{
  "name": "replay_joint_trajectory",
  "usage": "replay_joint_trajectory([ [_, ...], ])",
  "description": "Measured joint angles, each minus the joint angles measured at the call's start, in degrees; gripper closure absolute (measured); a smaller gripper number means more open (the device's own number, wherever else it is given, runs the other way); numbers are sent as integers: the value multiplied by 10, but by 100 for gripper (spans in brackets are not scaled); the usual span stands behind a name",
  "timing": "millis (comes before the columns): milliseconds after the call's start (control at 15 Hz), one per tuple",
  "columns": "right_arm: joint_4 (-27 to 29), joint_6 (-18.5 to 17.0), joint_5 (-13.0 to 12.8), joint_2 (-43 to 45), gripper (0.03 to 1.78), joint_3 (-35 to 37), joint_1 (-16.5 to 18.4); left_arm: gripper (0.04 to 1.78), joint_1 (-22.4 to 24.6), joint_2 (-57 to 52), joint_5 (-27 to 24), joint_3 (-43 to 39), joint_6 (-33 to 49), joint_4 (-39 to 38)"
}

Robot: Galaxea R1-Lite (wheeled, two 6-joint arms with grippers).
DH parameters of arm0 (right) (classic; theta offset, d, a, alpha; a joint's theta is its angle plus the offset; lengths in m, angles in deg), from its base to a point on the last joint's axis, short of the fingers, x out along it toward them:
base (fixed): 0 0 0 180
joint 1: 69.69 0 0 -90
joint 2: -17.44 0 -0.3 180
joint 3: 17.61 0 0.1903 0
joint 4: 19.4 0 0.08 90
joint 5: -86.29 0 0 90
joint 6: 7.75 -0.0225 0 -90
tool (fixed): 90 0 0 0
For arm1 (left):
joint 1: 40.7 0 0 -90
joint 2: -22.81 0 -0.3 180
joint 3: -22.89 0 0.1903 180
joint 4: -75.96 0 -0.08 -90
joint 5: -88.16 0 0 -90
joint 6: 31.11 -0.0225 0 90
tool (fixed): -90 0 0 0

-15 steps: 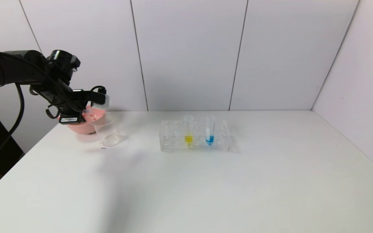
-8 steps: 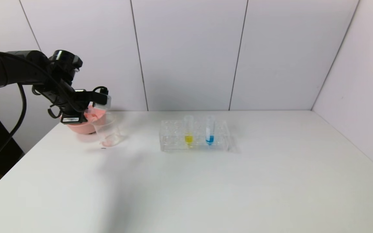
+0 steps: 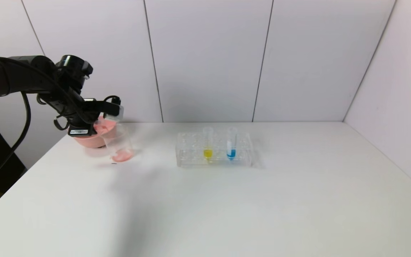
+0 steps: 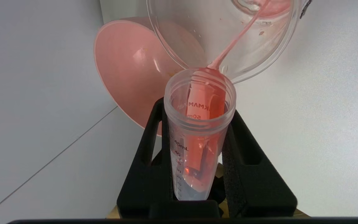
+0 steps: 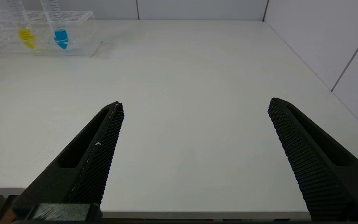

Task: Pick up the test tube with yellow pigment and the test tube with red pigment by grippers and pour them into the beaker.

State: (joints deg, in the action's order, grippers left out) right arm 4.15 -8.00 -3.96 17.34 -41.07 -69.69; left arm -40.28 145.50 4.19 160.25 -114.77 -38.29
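My left gripper point(image 3: 100, 123) is shut on the test tube with red pigment point(image 4: 197, 137), tipped over the beaker point(image 3: 120, 144) at the table's far left. A thin red stream point(image 4: 235, 42) runs from the tube's mouth into the beaker, and red liquid pools on the beaker's bottom point(image 3: 122, 156). The test tube with yellow pigment point(image 3: 207, 144) stands upright in the clear rack point(image 3: 191, 153) at mid table, also in the right wrist view point(image 5: 23, 31). My right gripper point(image 5: 194, 109) is open and empty, low by the table's near edge, out of the head view.
A tube with blue liquid point(image 3: 231, 144) stands in the rack to the right of the yellow one. A pink bowl point(image 3: 89, 137) sits just behind the beaker, under my left gripper. White walls close the back and right side of the table point(image 3: 262, 200).
The beaker's bottom was clear a second ago and now holds a red pool. My left gripper has tipped the tube slightly further; the rack and right arm are unchanged.
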Motion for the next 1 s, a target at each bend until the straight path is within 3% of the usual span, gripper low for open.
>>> replay_joint_trajectory([
  [1000, 0, 0, 0, 0, 11, 0, 0, 135, -10, -1, 25, 0, 0, -3],
])
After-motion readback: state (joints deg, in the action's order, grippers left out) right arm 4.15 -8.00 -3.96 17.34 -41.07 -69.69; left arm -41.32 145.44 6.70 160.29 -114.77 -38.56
